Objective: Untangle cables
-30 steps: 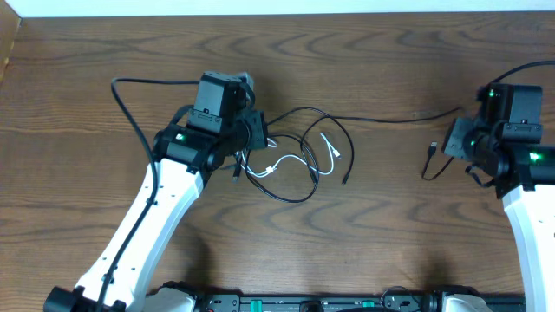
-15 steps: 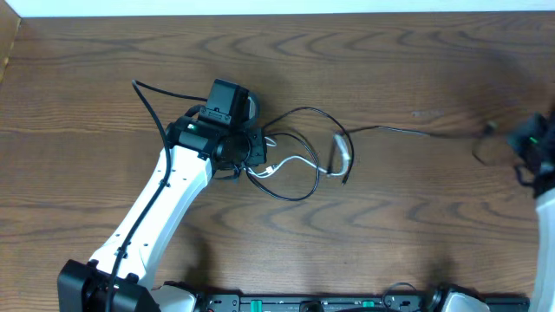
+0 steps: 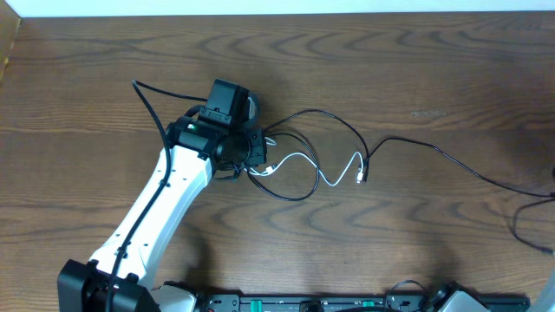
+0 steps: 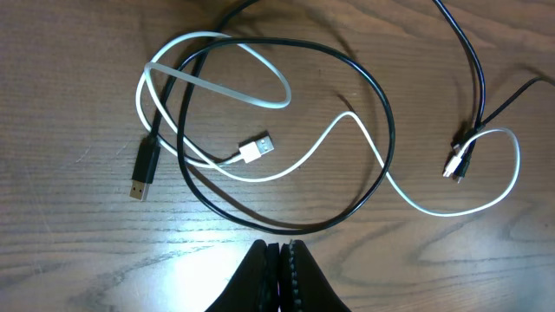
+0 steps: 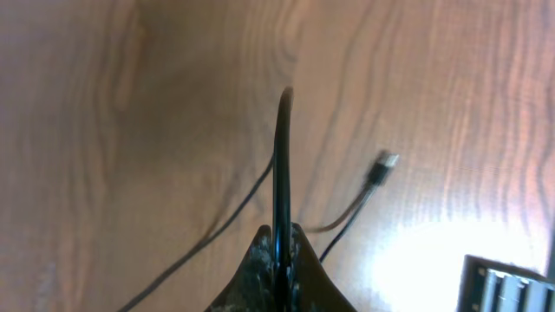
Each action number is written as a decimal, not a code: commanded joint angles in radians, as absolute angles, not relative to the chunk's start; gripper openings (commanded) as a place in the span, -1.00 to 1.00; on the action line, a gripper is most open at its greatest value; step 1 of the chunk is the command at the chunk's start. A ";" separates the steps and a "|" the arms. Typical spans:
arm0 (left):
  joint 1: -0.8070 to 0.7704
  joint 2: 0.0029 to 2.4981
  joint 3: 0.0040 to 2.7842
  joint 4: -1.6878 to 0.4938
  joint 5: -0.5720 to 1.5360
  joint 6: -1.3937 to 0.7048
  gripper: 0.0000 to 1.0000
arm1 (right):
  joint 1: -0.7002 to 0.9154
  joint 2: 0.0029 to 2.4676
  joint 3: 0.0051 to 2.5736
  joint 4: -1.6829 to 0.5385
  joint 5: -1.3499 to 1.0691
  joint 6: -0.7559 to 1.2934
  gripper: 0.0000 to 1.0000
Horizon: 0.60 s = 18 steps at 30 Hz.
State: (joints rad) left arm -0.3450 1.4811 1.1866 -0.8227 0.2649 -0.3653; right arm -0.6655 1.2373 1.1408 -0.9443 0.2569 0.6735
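Observation:
A tangle of thin cables lies mid-table: a black loop, a white cable and a long black cable that runs off to the right edge. My left gripper hovers over the tangle's left side. In the left wrist view it is shut with nothing in it, just short of the black loop, the white USB plug and a black USB plug. My right gripper is outside the overhead view, shut on a black cable above the table.
The left arm's thick black cord arcs over the table at upper left. The robot base lines the front edge. A loose black plug end dangles in the air below the right gripper, with a dark object at lower right.
The right arm has left the overhead view to the right, dragging the long black cable out. The white cable's far end slid right. The left arm shifted early on, then stayed still.

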 commanded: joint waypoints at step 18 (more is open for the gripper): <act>-0.345 1.487 1.190 -0.825 0.277 -0.355 -0.84 | -0.645 1.336 1.135 -0.647 -0.374 0.286 0.09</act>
